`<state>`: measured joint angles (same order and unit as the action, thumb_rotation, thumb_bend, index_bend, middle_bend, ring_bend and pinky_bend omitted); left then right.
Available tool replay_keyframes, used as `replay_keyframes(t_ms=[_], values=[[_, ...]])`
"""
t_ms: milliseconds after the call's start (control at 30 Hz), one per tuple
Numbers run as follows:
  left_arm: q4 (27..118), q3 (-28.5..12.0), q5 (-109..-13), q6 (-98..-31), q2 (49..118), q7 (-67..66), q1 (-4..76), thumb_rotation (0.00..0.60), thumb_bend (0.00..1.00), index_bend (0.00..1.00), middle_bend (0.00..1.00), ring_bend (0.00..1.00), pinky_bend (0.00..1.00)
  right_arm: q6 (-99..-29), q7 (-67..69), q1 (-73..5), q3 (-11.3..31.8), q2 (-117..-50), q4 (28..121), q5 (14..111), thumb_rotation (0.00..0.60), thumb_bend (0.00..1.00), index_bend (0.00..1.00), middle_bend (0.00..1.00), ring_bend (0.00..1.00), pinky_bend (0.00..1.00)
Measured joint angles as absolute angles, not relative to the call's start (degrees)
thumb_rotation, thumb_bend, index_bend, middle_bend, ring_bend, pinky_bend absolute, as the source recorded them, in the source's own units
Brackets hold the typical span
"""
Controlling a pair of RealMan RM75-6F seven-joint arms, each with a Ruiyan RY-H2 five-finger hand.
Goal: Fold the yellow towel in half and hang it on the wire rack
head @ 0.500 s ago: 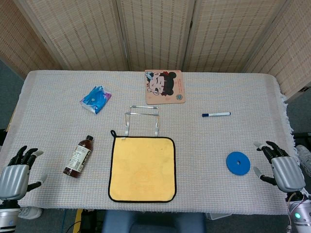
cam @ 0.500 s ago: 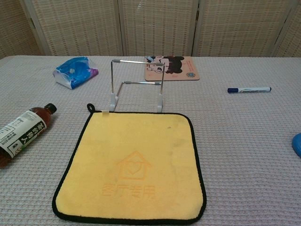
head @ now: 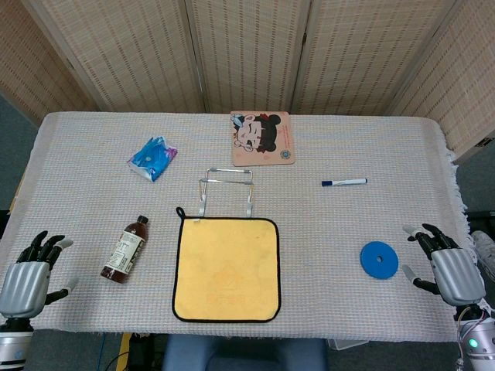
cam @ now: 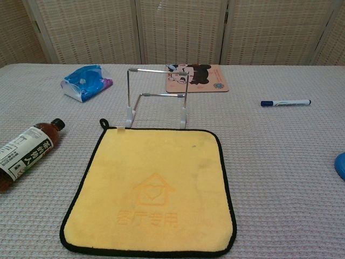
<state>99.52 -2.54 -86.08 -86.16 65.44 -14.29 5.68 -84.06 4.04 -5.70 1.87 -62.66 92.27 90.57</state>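
Note:
The yellow towel (head: pixel 226 268) (cam: pixel 150 190) with a black border lies flat and unfolded near the table's front edge, its hanging loop at the back left corner. Just behind it stands the wire rack (head: pixel 226 189) (cam: pixel 157 97), bare. My left hand (head: pixel 29 277) hovers at the front left corner of the table, fingers spread and holding nothing. At the front right corner my right hand (head: pixel 446 264) is likewise spread and holds nothing. Both hands are far from the towel and show only in the head view.
A brown bottle (head: pixel 125 249) (cam: pixel 24 152) lies left of the towel. A blue tissue pack (head: pixel 152 158) sits at back left, a cartoon mat (head: pixel 262 137) at the back, a blue marker (head: pixel 344 182) at right, a blue disc (head: pixel 379 260) by my right hand.
My left hand has shifted slightly to the right; nothing else has moved.

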Motion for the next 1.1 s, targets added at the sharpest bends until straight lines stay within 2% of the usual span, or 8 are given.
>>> replay_keyframes(t_ms=[100,200,267,433,533,633,967,1100], values=[[98.79,-1.99,-88.71,-86.41,65.38,-13.09,5.94,0.600,0.25,0.34,0.31,0.22,0.35,-84.16,4.27,-5.74,1.71,-62.54,92.40,91.09,0.600,0.30,0.16,0.38,0.21,0.29],[97.59,-1.34,-92.22,-86.71,65.43,-11.44,6.47,0.600,0.25,0.38,0.45,0.37,0.52,-84.15,4.50,-6.01,1.49,-62.42,92.58,92.06,0.600,0.30,0.16,0.41,0.27,0.31],[96.62,-0.77,-94.97,-86.72,65.47,-10.15,7.11,0.600,0.25,0.40,0.53,0.43,0.60,-83.89,4.63,-6.35,1.30,-62.35,92.81,92.72,0.600,0.30,0.16,0.44,0.31,0.35],[94.08,0.71,-101.70,-85.93,65.83,-7.97,9.49,0.600,0.25,0.44,0.67,0.54,0.74,-82.16,5.19,-7.88,0.62,-61.99,93.88,94.92,0.600,0.30,0.20,0.56,0.47,0.58],[92.17,1.95,-106.07,-84.64,66.73,-7.11,11.50,0.600,0.25,0.46,0.73,0.60,0.80,-81.07,5.17,-9.00,0.17,-61.93,94.34,96.62,0.600,0.30,0.26,0.68,0.61,0.72],[90.62,3.22,-109.76,-82.28,67.95,-6.86,13.92,0.600,0.25,0.46,0.77,0.63,0.83,-79.53,5.23,-10.31,-0.51,-62.15,94.73,98.46,0.600,0.30,0.31,0.76,0.69,0.81],[87.93,5.64,-114.01,-73.26,72.97,-8.87,20.29,0.600,0.25,0.45,0.84,0.69,0.85,-75.16,5.51,-14.33,-2.28,-63.19,95.43,102.14,0.600,0.30,0.40,0.85,0.86,0.93],[86.19,6.21,-114.72,-71.15,75.62,-9.54,22.02,0.600,0.25,0.45,0.88,0.72,0.90,-74.52,5.34,-15.07,-2.70,-63.21,95.57,102.40,0.600,0.30,0.42,0.89,0.91,0.98]])
